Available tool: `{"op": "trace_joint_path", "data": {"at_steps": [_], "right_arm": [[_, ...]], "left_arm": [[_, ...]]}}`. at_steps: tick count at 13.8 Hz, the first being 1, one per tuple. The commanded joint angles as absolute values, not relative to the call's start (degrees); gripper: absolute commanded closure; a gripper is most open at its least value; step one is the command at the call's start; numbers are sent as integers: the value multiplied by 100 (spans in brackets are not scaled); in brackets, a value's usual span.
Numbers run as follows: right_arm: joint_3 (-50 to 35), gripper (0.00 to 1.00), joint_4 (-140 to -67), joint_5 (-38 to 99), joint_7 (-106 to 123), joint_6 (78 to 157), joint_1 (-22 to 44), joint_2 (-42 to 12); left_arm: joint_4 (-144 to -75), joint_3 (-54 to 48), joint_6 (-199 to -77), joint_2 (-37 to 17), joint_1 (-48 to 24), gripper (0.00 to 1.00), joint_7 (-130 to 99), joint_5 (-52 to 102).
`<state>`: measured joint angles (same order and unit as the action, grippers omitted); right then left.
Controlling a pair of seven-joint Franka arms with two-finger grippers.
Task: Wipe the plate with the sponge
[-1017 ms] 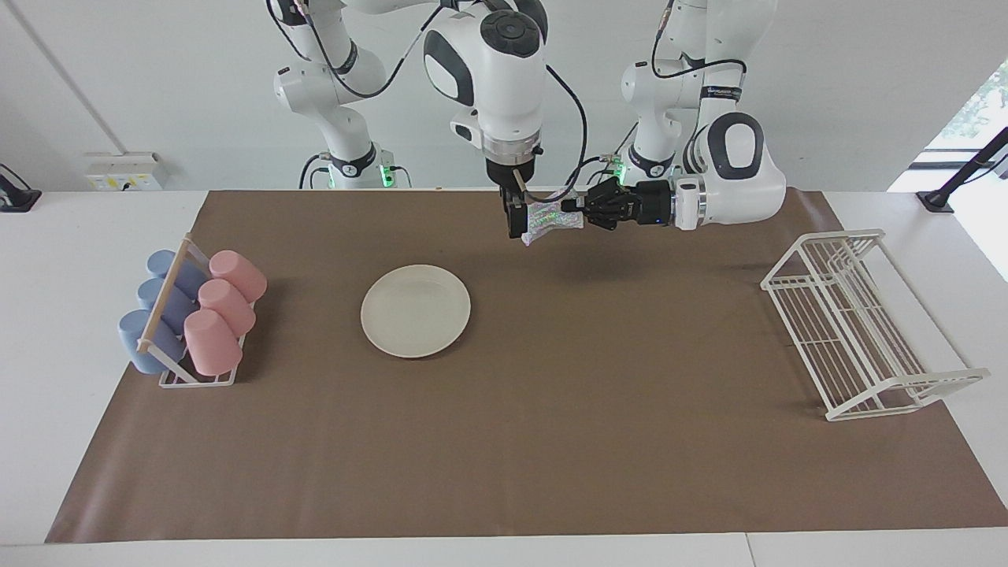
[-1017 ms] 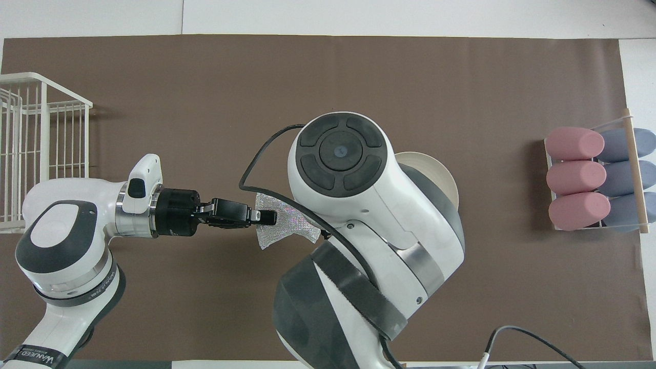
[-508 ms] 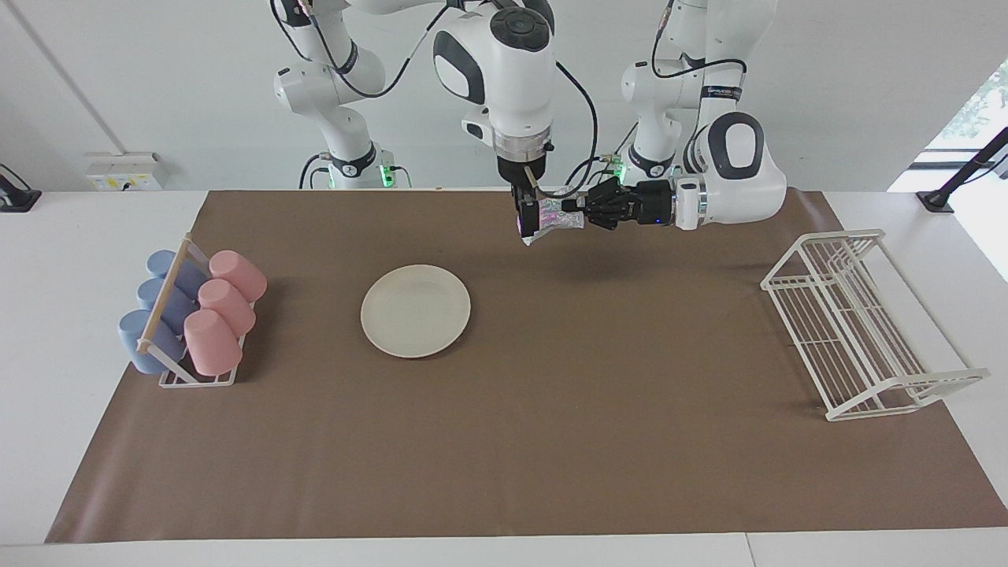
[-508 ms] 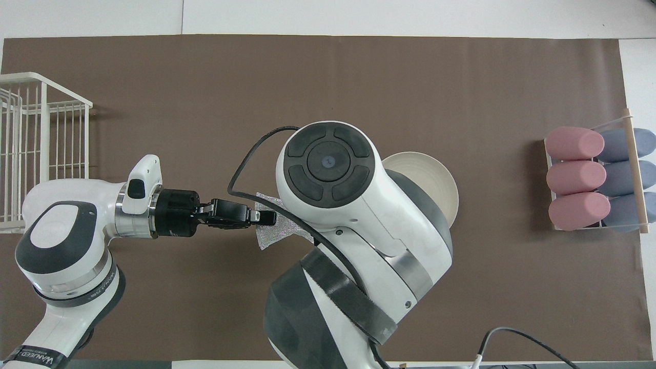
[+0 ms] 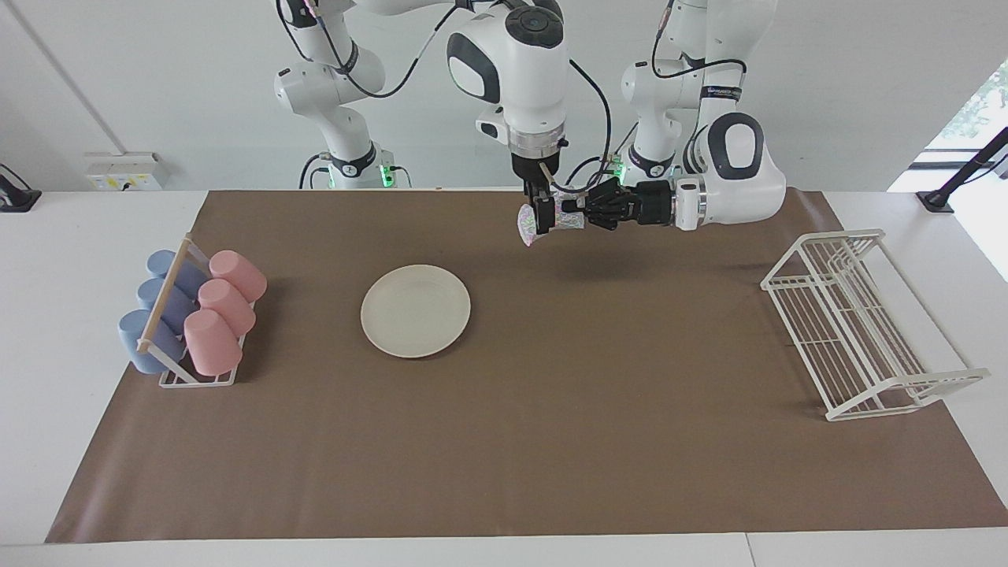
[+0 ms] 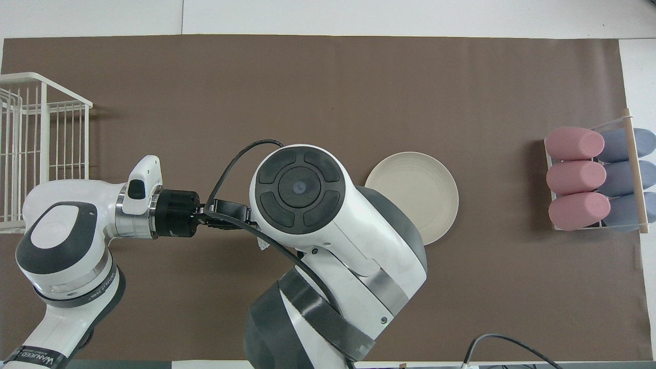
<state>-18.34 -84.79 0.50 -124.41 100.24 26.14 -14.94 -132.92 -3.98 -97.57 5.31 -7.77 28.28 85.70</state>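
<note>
The cream-white plate lies flat on the brown mat, toward the right arm's end; it also shows in the overhead view. The silvery sponge hangs in the air above the mat, beside the plate toward the left arm's end. My left gripper reaches in sideways and is shut on the sponge. My right gripper points down at the sponge's other end. In the overhead view the right arm's wrist hides its gripper and most of the sponge; only a corner shows.
A rack of pink and blue cups stands at the right arm's end of the mat. A white wire dish rack stands at the left arm's end.
My right arm has shifted toward the left arm's end, bringing its gripper from the sponge's tip onto the sponge. The left gripper has held still with the sponge. The plate has not moved.
</note>
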Motion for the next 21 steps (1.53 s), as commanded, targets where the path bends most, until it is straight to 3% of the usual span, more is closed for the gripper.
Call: {"op": "trace_joint_path", "data": {"at_steps": [1,13,14,15,16,20,21], "right_arm": [[-1872,0,-8604,123,-12533,10160,2531,-1459],[-1863,0,-8754,281,-12849,10538,2531,-1433],[-1863,17,-8850,281,-12832,10555,2523,-1389],[-1863,40,-8946,281,-12832,10573,2522,-1345],[-1863,51,-8999,281,-12832,10608,2522,-1336],[-1863,57,-9061,281,-12867,10661,2487,-1292],[-1863,70,-9070,281,-12876,10661,2479,-1292]], "left_arm": [[-13491,-343,-9861,729,-844,100,2918,8701],[-13509,-334,-9809,738,-844,100,2918,8692],[-13509,-325,-9800,738,-835,100,2918,8692],[-13509,-325,-9800,738,-835,100,2918,8692],[-13509,-325,-9800,738,-835,100,2918,8692],[-13509,-325,-9791,738,-835,100,2918,8692],[-13509,-325,-9791,747,-844,100,2918,8692]]}}
